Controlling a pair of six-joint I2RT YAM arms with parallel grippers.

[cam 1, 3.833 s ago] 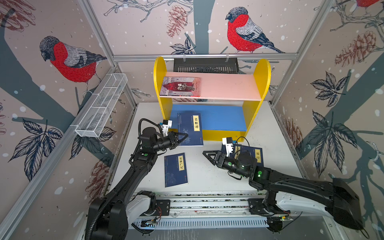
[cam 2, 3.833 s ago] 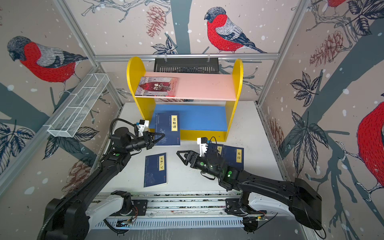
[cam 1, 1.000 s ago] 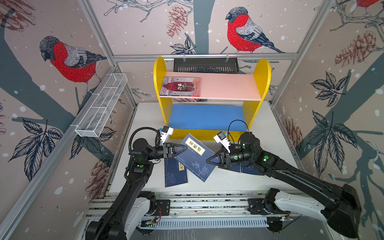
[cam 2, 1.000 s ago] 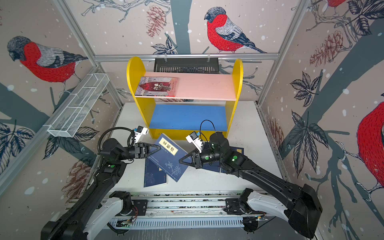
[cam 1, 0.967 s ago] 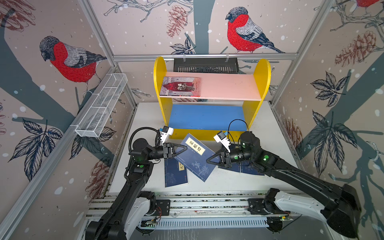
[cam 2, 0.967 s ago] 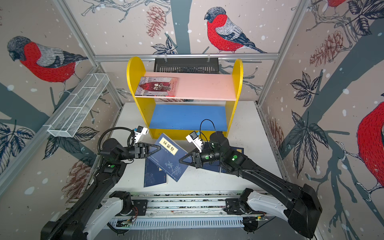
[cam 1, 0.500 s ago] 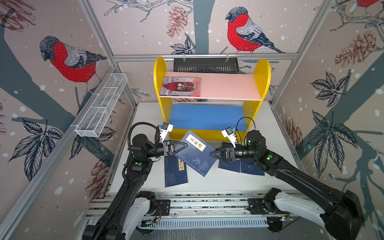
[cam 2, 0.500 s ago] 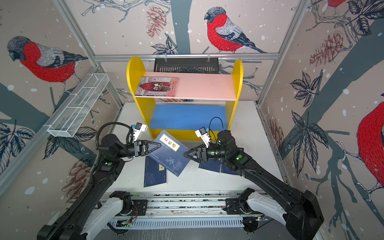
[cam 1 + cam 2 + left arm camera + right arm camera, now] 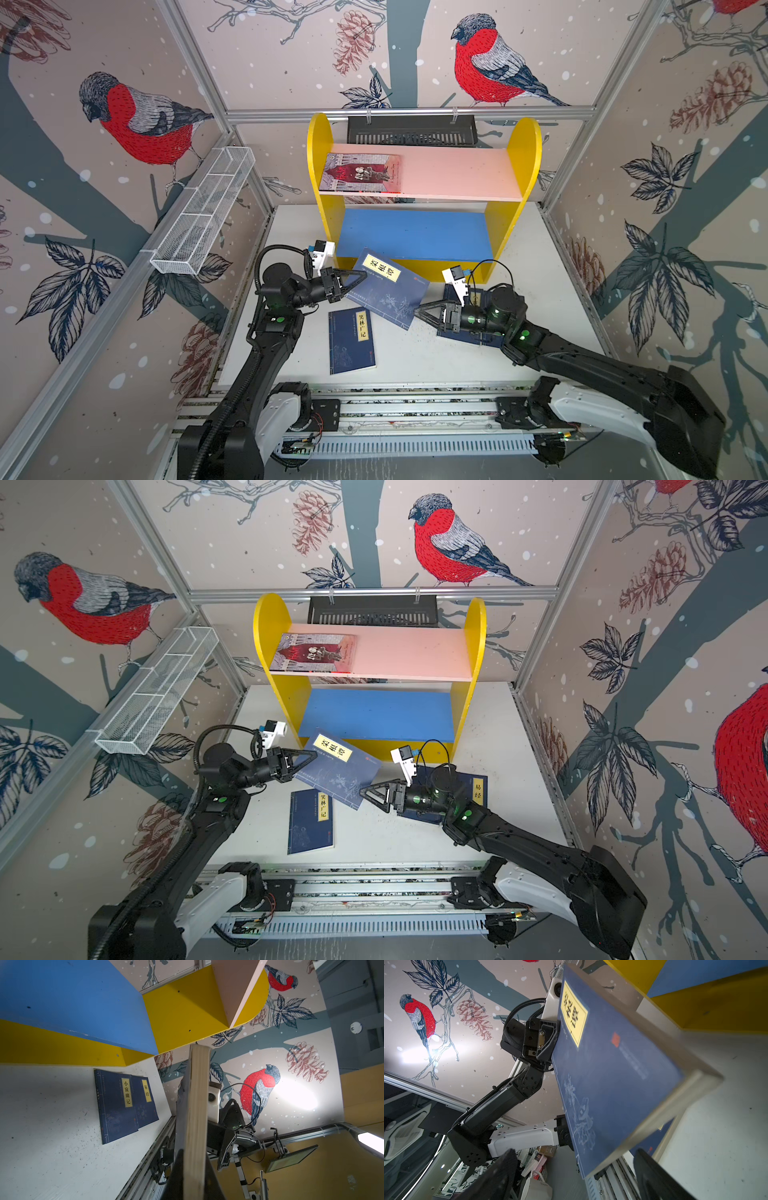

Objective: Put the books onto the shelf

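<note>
My left gripper (image 9: 353, 281) (image 9: 194, 1159) is shut on the left edge of a navy book with a yellow label (image 9: 386, 291) (image 9: 608, 1076), which hangs tilted above the table just in front of the shelf (image 9: 524, 158). My right gripper (image 9: 419, 311) (image 9: 575, 1167) stands open at the book's lower right corner, and a gap shows on each side of it. A grey-and-red book (image 9: 361, 172) lies on the pink board. One navy book (image 9: 351, 340) lies on the table. Two more navy books (image 9: 116, 1103) (image 9: 478, 789) lie partly under my right arm.
The blue lower board (image 9: 415, 232) holds nothing. A white wire basket (image 9: 199, 216) hangs on the left wall. A black slotted tray (image 9: 411, 131) hangs behind the shelf. The arms' rail (image 9: 415, 411) runs along the table's front edge.
My right gripper has shut on the book, then opened and let go of it. The left gripper has opened, shut on the book again and carried it up towards the shelf.
</note>
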